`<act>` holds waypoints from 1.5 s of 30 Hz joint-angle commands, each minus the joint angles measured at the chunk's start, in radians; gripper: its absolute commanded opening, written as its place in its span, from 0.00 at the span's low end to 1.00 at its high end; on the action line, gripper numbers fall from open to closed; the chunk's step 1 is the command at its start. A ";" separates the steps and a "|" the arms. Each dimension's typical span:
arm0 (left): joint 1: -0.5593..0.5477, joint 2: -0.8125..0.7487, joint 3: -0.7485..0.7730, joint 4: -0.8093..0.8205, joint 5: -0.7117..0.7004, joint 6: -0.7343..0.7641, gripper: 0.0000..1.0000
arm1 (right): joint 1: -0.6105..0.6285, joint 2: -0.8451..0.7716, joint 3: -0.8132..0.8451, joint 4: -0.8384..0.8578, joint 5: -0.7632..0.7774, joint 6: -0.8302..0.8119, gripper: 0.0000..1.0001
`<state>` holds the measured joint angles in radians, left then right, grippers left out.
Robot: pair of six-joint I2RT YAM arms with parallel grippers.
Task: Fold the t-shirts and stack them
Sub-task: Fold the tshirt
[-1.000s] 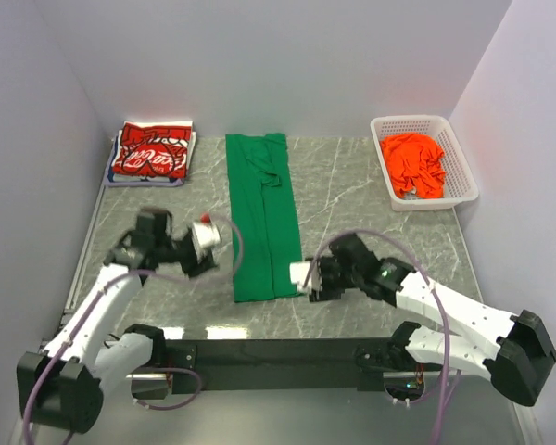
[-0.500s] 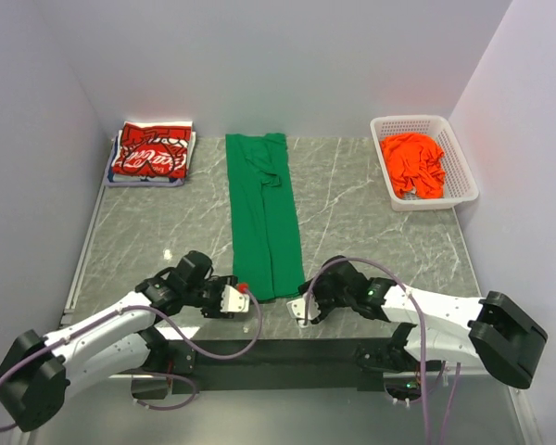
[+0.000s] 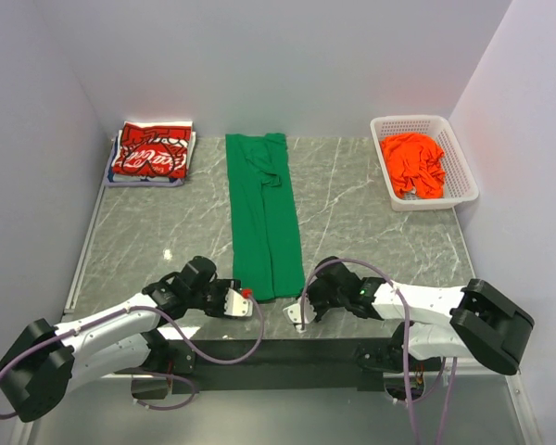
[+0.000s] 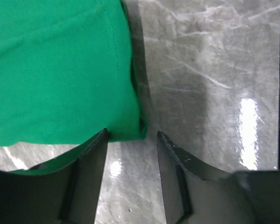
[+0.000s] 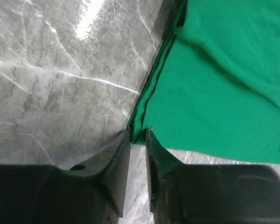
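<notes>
Green t-shirt (image 3: 264,218), both arms low

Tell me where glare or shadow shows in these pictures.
Left wrist view: a bright glare streak on the table at right, a dark shadow beside the green shirt. Right wrist view: glare at the top. Top view: glare spots on the table by the left arm.

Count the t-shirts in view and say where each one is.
3: green t-shirt, a long folded strip in the middle; red t-shirt, folded, far left corner; orange t-shirt, crumpled in the basket. More may lie under the red.
</notes>
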<state>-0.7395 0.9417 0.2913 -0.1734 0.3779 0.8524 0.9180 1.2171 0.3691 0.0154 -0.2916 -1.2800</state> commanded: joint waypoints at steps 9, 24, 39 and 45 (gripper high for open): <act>-0.041 0.017 -0.035 0.114 -0.043 0.096 0.45 | 0.008 0.024 0.030 0.012 0.009 0.027 0.07; -0.080 0.052 -0.027 0.057 -0.008 0.168 0.40 | 0.007 0.018 0.079 -0.008 0.002 0.094 0.00; -0.081 -0.073 0.057 -0.191 0.162 0.139 0.00 | 0.045 -0.139 0.079 -0.150 -0.038 0.205 0.00; -0.081 -0.109 0.138 -0.342 0.246 0.073 0.01 | 0.090 -0.283 0.076 -0.233 -0.040 0.268 0.00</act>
<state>-0.8154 0.8589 0.3737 -0.4065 0.5148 0.9691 0.9943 0.9958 0.4118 -0.1684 -0.3164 -1.0679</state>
